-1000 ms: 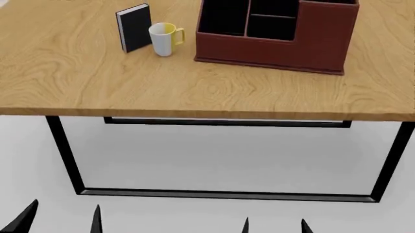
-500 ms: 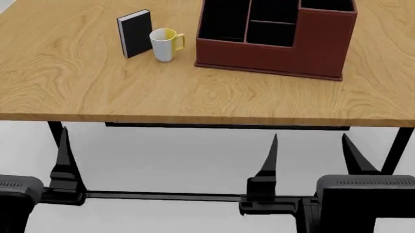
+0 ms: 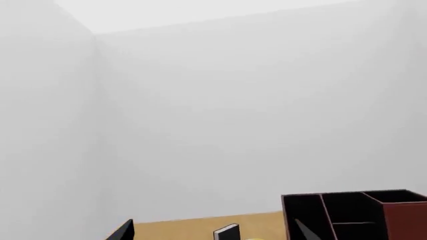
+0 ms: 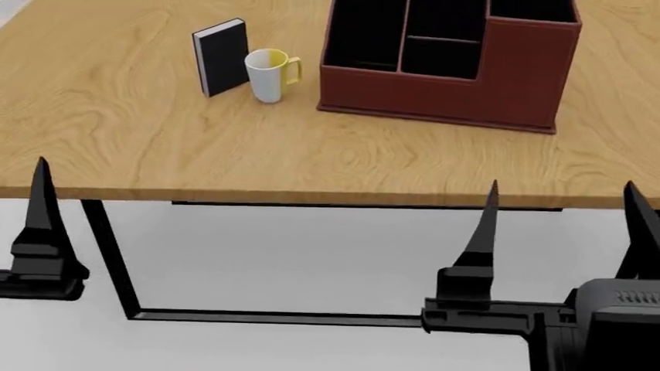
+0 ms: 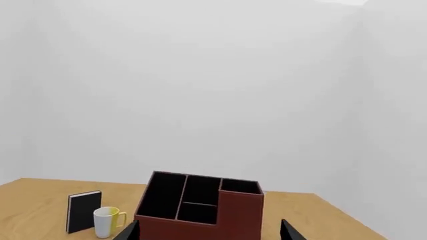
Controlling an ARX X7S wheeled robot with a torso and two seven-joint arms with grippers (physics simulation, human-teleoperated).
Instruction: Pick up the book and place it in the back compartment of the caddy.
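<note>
Three plain white walls (image 5: 200, 90) box in the scene, with no markings on them; a wall corner shows in each wrist view. Floor (image 4: 309, 263) under the table is flat pale grey-white.

Table (image 4: 154, 147): light wood-grain top on a black frame with a low crossbar between the legs. Only three things stand on it.

The caddy (image 4: 443, 93) sits right of centre in the head view: red-brown outside, black inside. Its right end is taller than the other two columns. The middle column is split by a cross divider, and the back compartment (image 4: 450, 17) is the cell on the far side of it, partly cut by the top frame edge in the head view.

The book (image 4: 222, 56) stands upright on the tabletop, black cover toward the robot, pale page edge on its left. It is left of the caddy, apart from it, and outside every cell.

A white mug (image 4: 270, 75) with a yellow handle and interior stands between the book and the caddy, just beside the book; can't tell if they touch.

Right gripper (image 4: 562, 224) reaches up across the near table edge, fingers spread wide, nothing between them. Left gripper: one fingertip (image 4: 42, 209) shows at the left, also reaching up past the edge; two dark tips barely show in the left wrist view, so I cannot tell its spread. Both are well apart from the book.
</note>
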